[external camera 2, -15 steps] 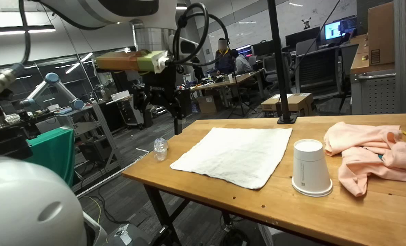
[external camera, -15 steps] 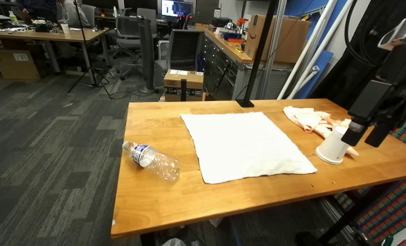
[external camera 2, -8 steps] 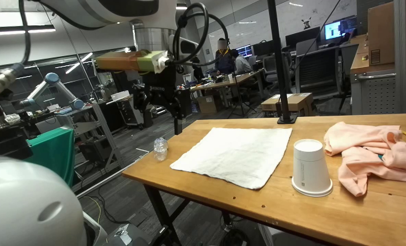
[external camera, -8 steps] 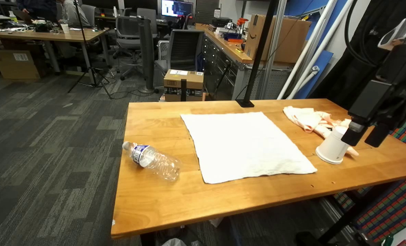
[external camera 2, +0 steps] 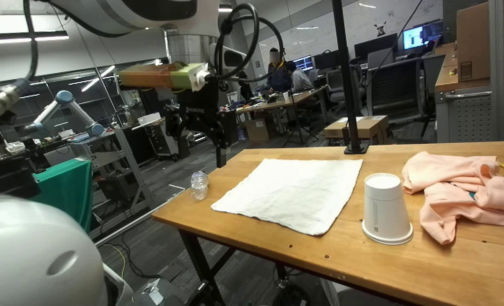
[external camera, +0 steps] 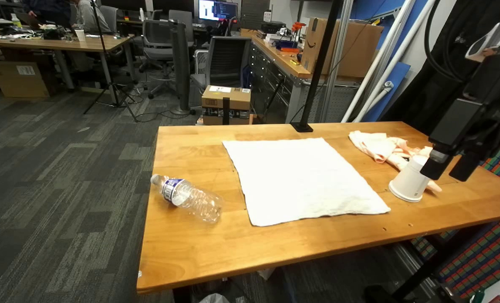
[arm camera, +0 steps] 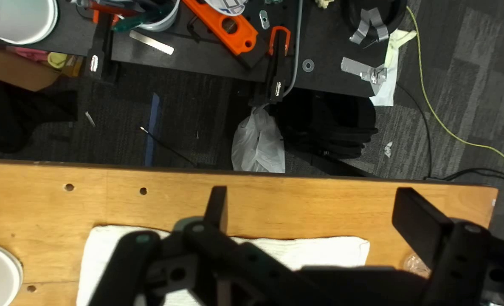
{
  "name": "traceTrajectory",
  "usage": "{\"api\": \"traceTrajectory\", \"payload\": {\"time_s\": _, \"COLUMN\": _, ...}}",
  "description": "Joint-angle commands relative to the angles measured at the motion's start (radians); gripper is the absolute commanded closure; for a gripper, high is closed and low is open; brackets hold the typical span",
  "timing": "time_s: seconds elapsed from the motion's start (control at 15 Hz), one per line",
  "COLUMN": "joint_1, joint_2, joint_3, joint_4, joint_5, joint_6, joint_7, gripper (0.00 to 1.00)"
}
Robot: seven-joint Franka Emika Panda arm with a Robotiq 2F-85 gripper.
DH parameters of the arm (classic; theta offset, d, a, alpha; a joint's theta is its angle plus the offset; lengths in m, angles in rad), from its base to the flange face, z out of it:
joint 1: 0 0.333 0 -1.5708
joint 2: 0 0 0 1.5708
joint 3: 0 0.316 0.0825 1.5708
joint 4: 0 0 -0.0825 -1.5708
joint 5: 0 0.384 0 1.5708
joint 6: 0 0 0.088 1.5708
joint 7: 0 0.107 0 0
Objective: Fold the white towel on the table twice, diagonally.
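The white towel lies flat and spread out as a rough square on the wooden table. It also shows in an exterior view, with all corners down on the wood. In the wrist view the towel's near edge runs below the fingers, and much of it is hidden by the gripper. My gripper hangs in the air above the table, pointing down. In the wrist view the gripper has its two fingers wide apart with nothing between them. The gripper also shows at the right of an exterior view.
A clear plastic bottle lies on its side beside the towel. An upside-down white paper cup stands on the towel's opposite side. A crumpled peach cloth lies beyond the cup. A black post rises from the table's back edge.
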Motion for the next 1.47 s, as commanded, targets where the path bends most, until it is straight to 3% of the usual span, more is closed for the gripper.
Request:
{"api": "traceTrajectory", "payload": {"time_s": 0.0, "joint_1": -0.014, "joint_2": 0.001, "joint_3": 0.012, "joint_4": 0.002, "joint_5": 0.007, "joint_6": -0.003, "joint_7": -0.008, "gripper": 0.00}}
{"api": "traceTrajectory", "payload": {"time_s": 0.8, "joint_1": -0.014, "joint_2": 0.001, "joint_3": 0.012, "joint_4": 0.002, "joint_5": 0.007, "joint_6": -0.003, "joint_7": -0.008, "gripper": 0.00}}
{"api": "traceTrajectory", "payload": {"time_s": 1.0, "joint_1": 0.004, "joint_2": 0.045, "joint_3": 0.040, "joint_4": 0.010, "joint_5": 0.032, "joint_6": 0.032, "joint_7": 0.015, "gripper": 0.00}}
{"api": "traceTrajectory", "payload": {"time_s": 1.4, "joint_1": 0.014, "joint_2": 0.130, "joint_3": 0.093, "joint_4": -0.003, "joint_5": 0.019, "joint_6": 0.376, "joint_7": 0.002, "gripper": 0.00}}
